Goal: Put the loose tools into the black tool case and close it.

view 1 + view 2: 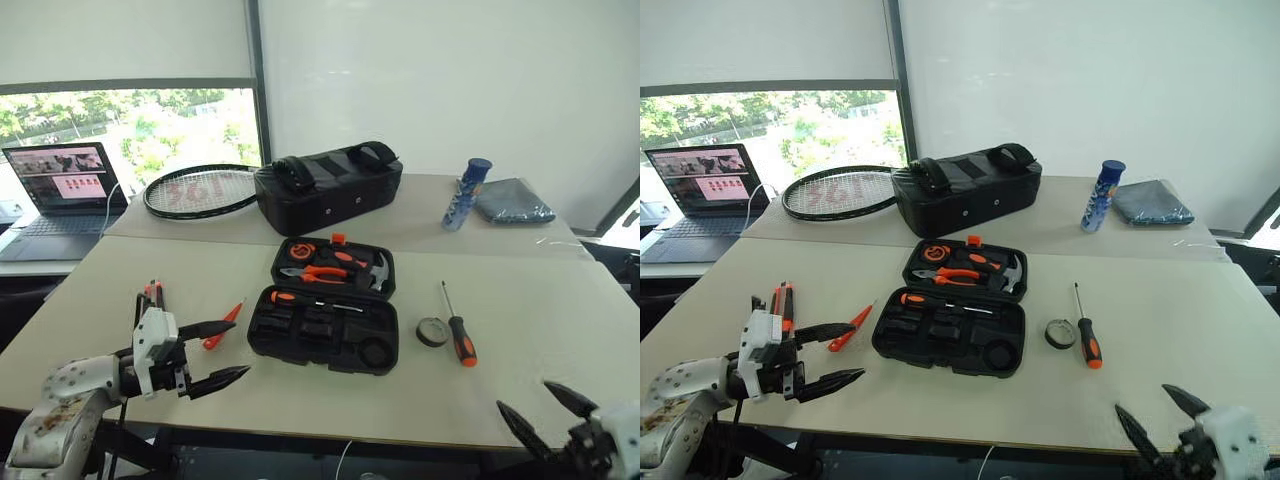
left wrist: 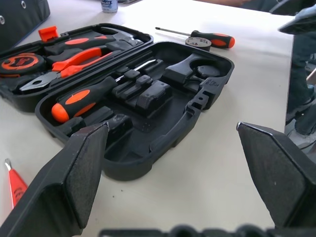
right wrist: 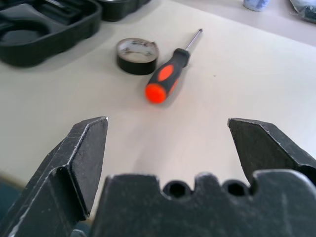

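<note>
Currently the left tool is spread apart, empty, facing the open flat black hard-plastic tool case. Right tool is likewise apart, before the orange-and-black-handled screwdriver and small black tape roll.

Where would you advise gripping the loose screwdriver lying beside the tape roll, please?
Probably across the handle of the screwdriver, coming from above: it lies flat, its thick orange-and-black handle nearest the open right tool, the thin shaft pointing away, and the tape roll apart alongside.

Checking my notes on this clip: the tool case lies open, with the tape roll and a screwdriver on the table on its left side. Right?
Not quite: the tape roll and screwdriver lie to the right of the open tool case, as the left eye view shows.
</note>
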Robot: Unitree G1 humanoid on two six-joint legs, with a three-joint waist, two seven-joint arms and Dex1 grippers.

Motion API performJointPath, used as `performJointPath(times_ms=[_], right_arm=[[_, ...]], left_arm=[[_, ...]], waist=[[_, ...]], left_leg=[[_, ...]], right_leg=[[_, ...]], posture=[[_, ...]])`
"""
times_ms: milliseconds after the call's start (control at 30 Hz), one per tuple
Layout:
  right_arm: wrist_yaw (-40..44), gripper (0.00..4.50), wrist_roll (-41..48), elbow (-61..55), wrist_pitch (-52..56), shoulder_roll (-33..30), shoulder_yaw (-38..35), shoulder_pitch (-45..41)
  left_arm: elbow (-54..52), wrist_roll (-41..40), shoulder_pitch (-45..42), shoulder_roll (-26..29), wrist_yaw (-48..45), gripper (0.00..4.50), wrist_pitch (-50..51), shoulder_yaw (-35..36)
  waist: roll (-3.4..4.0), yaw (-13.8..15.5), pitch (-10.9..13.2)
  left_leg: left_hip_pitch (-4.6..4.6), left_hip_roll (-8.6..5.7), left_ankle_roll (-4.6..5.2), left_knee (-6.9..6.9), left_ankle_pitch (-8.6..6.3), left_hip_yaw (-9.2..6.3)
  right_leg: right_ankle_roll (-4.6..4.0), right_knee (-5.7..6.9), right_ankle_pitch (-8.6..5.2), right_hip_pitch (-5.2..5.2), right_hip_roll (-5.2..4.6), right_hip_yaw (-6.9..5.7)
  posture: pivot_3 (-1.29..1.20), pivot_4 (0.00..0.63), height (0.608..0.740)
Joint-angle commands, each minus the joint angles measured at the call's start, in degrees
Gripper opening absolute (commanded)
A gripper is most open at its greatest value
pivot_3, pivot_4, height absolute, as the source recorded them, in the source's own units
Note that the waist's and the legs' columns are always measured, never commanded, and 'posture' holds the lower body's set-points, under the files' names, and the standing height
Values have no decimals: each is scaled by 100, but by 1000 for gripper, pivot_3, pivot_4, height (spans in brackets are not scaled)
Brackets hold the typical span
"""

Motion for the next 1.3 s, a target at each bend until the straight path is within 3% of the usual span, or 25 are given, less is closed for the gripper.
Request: performJointPath(times_ms=[33,100,267,600,933,1167,1300], right_arm=[[-386,4500,486,-179,1796,-775,124,-748],[-613,4500,745,-46,2844,-1190,252,-1344],[-637,4500,936,510,4059,-1687,587,-2407],[-859,4500,441,1259,4886,-1834,1607,-3952],[-1038,4500,193,1492,5630,-1769,2028,-4653],[-881,2624,183,1507,5963,-1938,1942,-4753],[-877,1193,143,1528,5911,-1974,1639,-4667]], left_arm=[[-38,-45,-204,-50,-20,4466,-113,-83],[-75,-17,-227,-73,-35,4466,-165,-136],[-56,19,-90,-99,-54,4466,-333,-128],[28,60,77,-143,-8,4466,-638,-125],[90,99,96,-181,23,4466,-786,-163],[35,70,85,-204,-13,4500,-777,-177],[-48,2,111,-209,-79,4500,-729,-212]], waist=[[-2,0,1],[-3,-3,2],[-4,22,7],[-2,-1,10],[-1,14,10],[-2,14,10],[-1,15,10]], left_leg=[[-1,-1,0,0,0,0],[-5,-7,1,0,0,-4],[-21,-11,8,0,-4,-10],[-41,-11,16,4,-9,-11],[-50,-12,17,4,-9,-13],[-50,-11,17,4,-9,-13],[-52,-11,17,5,-9,-14]], right_leg=[[0,-2,1,0,0,0],[-27,-4,18,0,1,0],[-29,-14,19,-8,7,-4],[-16,-34,27,-13,0,-7],[-13,-36,30,-20,-1,-9],[-13,-37,30,-20,-1,-10],[-13,-38,31,-20,-2,-11]], posture=[[0,150,740],[0,150,740],[0,150,740],[0,150,740],[0,150,740],[0,150,740],[0,150,740]])
